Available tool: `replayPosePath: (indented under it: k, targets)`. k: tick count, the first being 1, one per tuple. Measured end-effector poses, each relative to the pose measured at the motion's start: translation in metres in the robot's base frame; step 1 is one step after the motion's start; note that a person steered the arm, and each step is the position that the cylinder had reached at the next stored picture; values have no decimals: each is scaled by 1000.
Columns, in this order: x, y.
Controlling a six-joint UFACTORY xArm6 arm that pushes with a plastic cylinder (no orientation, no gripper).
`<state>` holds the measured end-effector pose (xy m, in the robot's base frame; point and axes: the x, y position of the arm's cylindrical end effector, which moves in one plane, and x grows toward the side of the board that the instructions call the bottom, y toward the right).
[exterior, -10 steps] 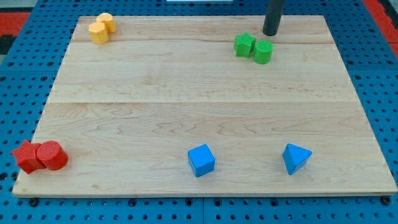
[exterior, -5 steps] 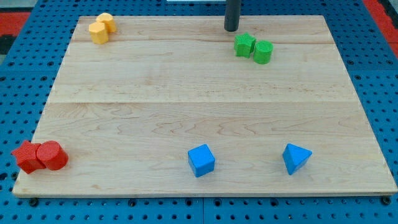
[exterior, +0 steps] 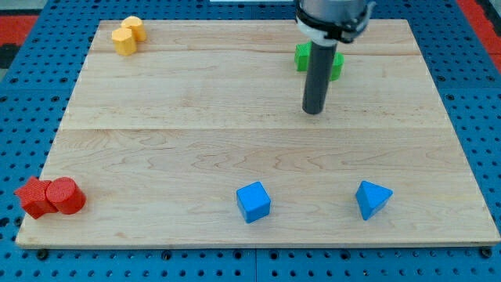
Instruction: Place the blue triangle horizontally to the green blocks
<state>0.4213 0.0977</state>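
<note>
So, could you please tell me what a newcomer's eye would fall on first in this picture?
The straight dark rod descending from the view's top stands out most, my tip resting on the pale wooden board just below the two green blocks, which the rod partly hides. Next come the blue triangle and blue cube near the view's bottom edge. Two red blocks sit at bottom left, and two yellow blocks at top left.

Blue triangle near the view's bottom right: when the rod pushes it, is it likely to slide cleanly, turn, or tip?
The blue triangle lies flat on the smooth wooden board, so it will probably slide rather than tip. Its slanted sides suggest that an off-centre push from my tip may turn it. It looks small and rigid, so probably light.
</note>
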Motion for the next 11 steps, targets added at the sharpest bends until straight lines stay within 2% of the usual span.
replayPosePath:
  k: [1, 2, 4, 8, 9, 10, 11]
  targets:
    - [1, 62]
    - [-44, 66]
    - [-90, 25]
    - [-95, 28]
    - [-74, 10]
    - [17, 36]
    - [111, 109]
